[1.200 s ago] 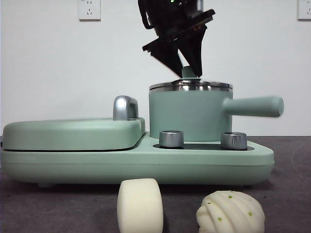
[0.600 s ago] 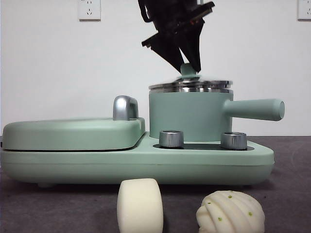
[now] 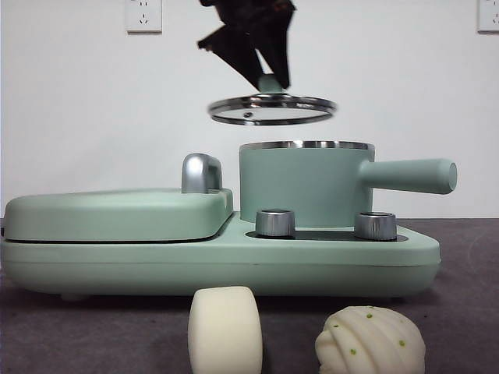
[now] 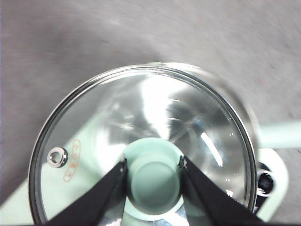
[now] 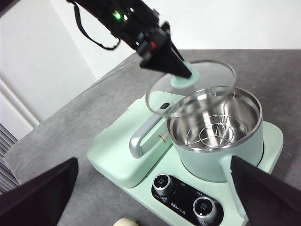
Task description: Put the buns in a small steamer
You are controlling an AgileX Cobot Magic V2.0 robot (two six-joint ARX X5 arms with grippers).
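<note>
Two buns rest on the counter [image 3: 468,257] in the front view, a smooth cylinder [image 3: 224,329] and a ridged one [image 3: 370,340], before the small steamer [image 3: 306,185]; its glass lid [image 3: 271,109] hangs clear above the rim. Left wrist view: left end effector [image 4: 154,165] pinches the green knob [image 4: 155,183]. Right wrist view: right end effector [image 5: 155,200], jaws spread wide, sits back to the side of the open steamer [image 5: 215,134].

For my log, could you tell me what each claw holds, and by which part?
The left claw holds the lid by its knob; the right claw holds nothing.
</note>
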